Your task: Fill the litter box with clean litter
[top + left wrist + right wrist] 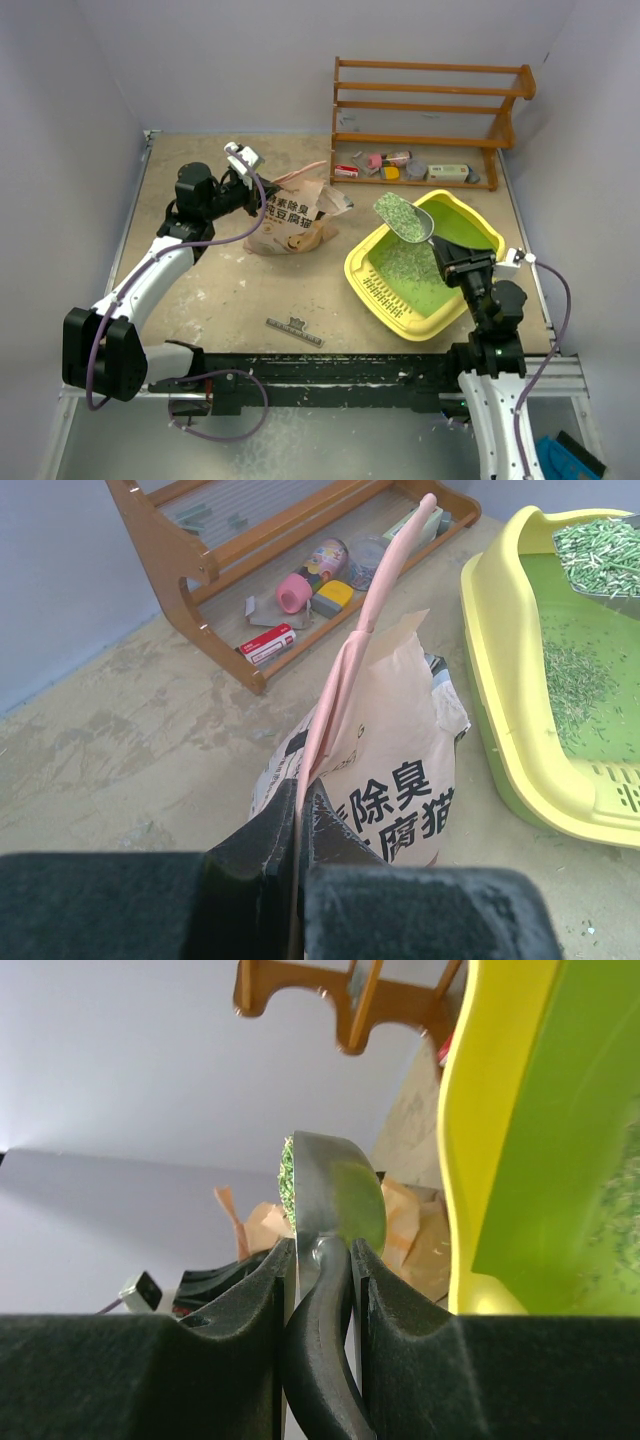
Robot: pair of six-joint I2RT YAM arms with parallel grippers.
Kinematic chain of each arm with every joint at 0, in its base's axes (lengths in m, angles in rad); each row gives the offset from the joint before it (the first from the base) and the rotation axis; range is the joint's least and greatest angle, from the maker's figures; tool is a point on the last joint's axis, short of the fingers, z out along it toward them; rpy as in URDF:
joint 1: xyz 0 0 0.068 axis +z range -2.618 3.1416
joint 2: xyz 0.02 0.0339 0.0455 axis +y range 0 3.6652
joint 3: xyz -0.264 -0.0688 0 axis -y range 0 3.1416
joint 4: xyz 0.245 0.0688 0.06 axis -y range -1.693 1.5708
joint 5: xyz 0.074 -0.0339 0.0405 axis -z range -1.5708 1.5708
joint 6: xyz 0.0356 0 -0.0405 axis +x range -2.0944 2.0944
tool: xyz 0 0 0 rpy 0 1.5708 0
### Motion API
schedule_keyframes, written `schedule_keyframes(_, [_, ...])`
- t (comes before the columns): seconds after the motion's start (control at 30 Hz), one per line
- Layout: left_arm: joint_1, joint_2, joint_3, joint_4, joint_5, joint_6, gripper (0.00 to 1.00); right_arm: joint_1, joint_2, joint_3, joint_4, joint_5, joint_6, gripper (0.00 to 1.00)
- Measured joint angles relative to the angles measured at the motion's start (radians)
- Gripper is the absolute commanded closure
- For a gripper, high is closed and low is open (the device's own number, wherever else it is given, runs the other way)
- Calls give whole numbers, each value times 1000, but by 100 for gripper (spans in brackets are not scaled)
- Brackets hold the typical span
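Note:
The yellow litter box (362, 278) with a green floor sits right of centre, and a thin scatter of clean litter (408, 264) lies inside it. My right gripper (458, 258) is shut on the black handle (322, 1360) of a silver scoop (405, 218). The scoop is heaped with litter and held above the box's far left part. In the right wrist view the scoop bowl (338, 1192) stands on edge, with litter (287, 1185) showing on its left face. My left gripper (300, 810) is shut on the pink top edge of the tan bag (400, 770), holding it upright left of the box (500, 680).
A wooden rack (430, 110) with small items on its lowest shelf stands at the back right. A small flat metal piece (295, 330) lies near the table's front edge. Walls close in on the left, the back and the right.

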Motion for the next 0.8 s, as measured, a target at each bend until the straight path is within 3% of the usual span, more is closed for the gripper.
schedule_keyframes(0.33, [0,0,0,0,0,0,100,0,-134,247,-462,224,-169,100])
schedule_keyframes(0.8, [-8,3,0,1,0,0,100,0,-40,476,-736,403,-426,100])
